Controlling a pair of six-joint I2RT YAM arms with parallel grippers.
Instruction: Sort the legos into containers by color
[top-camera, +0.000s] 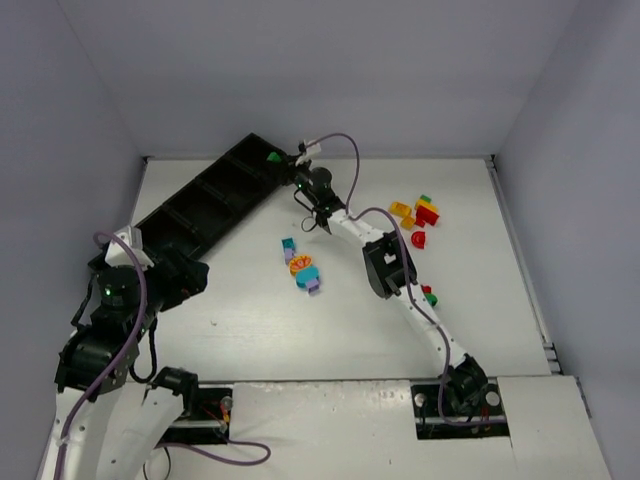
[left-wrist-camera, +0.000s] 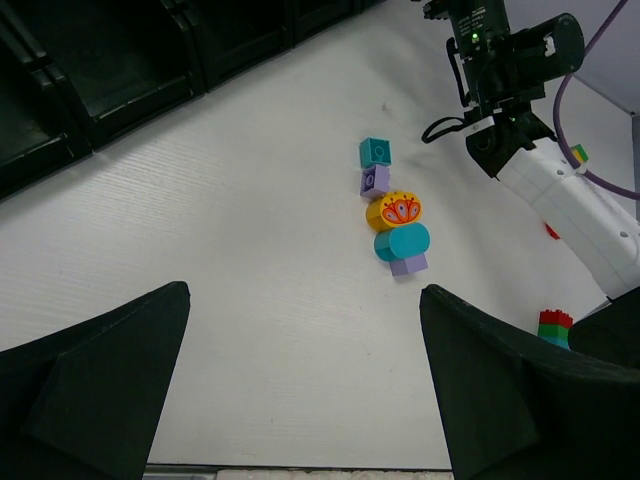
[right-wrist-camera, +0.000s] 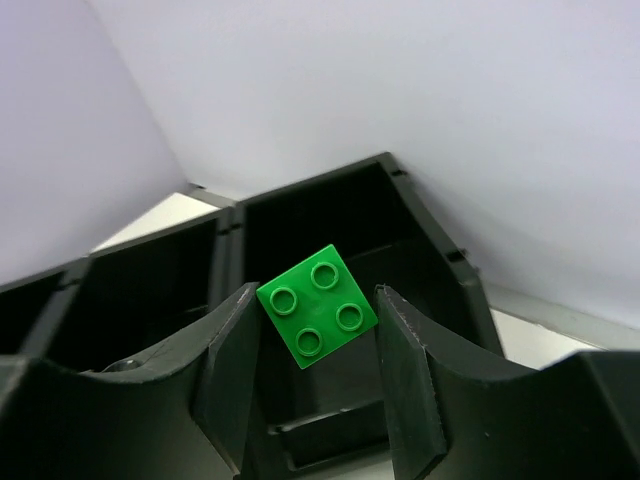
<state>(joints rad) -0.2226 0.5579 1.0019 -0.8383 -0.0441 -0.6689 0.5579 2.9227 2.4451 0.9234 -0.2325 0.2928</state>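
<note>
My right gripper (top-camera: 285, 161) is over the far end compartment of the long black tray (top-camera: 200, 205), and its fingers are shut on a green four-stud brick (right-wrist-camera: 317, 305), held corner to corner. The brick shows as a green spot in the top view (top-camera: 272, 156). My left gripper (left-wrist-camera: 305, 292) is open and empty, high over the table by the tray's near end. A stuck row of teal, lilac and orange bricks (top-camera: 303, 268) lies mid-table and also shows in the left wrist view (left-wrist-camera: 397, 213). Red, yellow and orange bricks (top-camera: 418, 211) lie at the far right.
A red round piece (top-camera: 418, 239) and a small green-and-red stack (top-camera: 428, 295) lie by the right arm's forearm. The stack shows in the left wrist view (left-wrist-camera: 555, 325). The tray's compartments (right-wrist-camera: 420, 215) look dark inside. Grey walls close in the table.
</note>
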